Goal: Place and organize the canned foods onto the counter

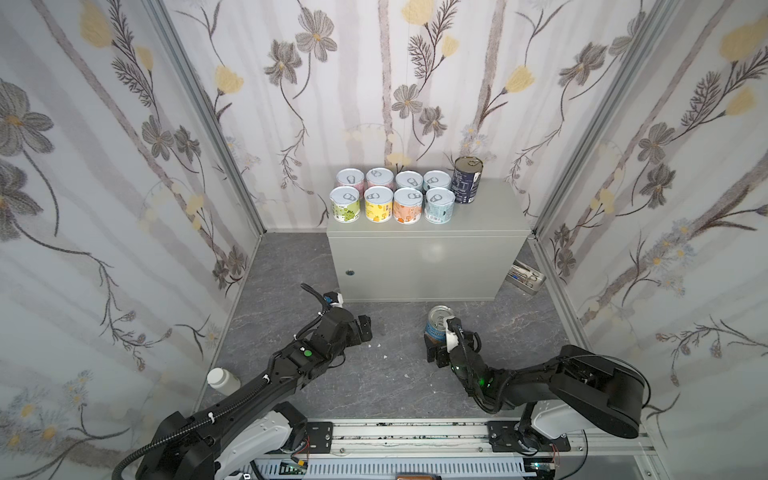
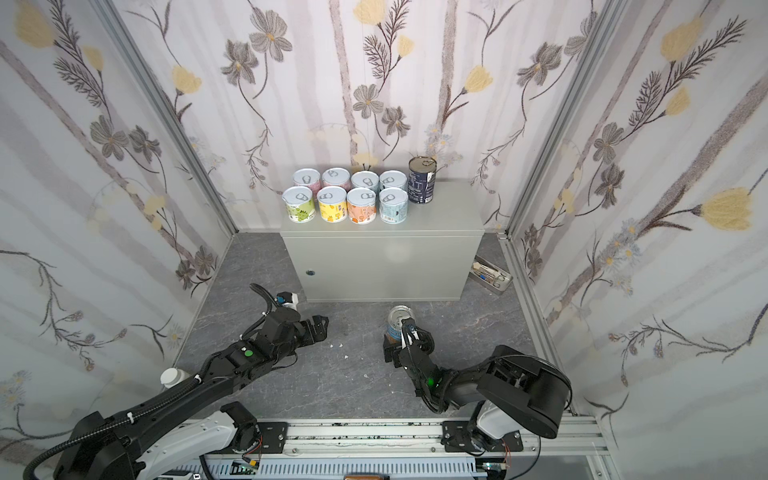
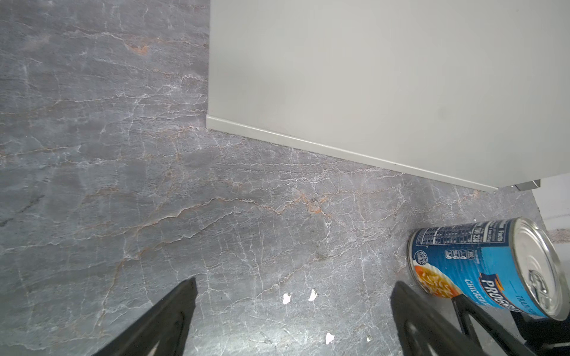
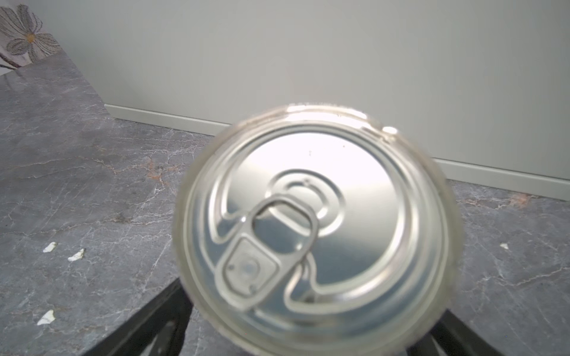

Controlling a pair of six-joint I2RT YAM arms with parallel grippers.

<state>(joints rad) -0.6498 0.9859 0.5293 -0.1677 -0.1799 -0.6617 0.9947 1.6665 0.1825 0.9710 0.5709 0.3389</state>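
Observation:
The counter (image 1: 490, 208) (image 2: 449, 208) carries two rows of short pastel cans (image 1: 390, 195) (image 2: 345, 195) at its left end, with a tall navy can (image 1: 466, 180) (image 2: 422, 180) beside them. A blue Progresso can (image 1: 436, 326) (image 2: 397, 322) (image 3: 481, 271) stands upright on the floor in front of the counter. My right gripper (image 1: 435, 338) (image 2: 395, 338) (image 4: 308, 323) is open, one finger on each side of this can; its silver lid (image 4: 314, 228) fills the right wrist view. My left gripper (image 1: 365, 326) (image 2: 318, 328) (image 3: 294, 286) hangs open and empty over bare floor, left of the can.
A white-capped bottle (image 1: 222, 380) (image 2: 172, 376) stands by the left wall, partly behind my left arm. A metal tray of utensils (image 1: 525, 278) (image 2: 492, 276) lies right of the counter. Small white scraps (image 1: 386, 356) (image 3: 287, 298) dot the marbled floor. Papered walls close in three sides.

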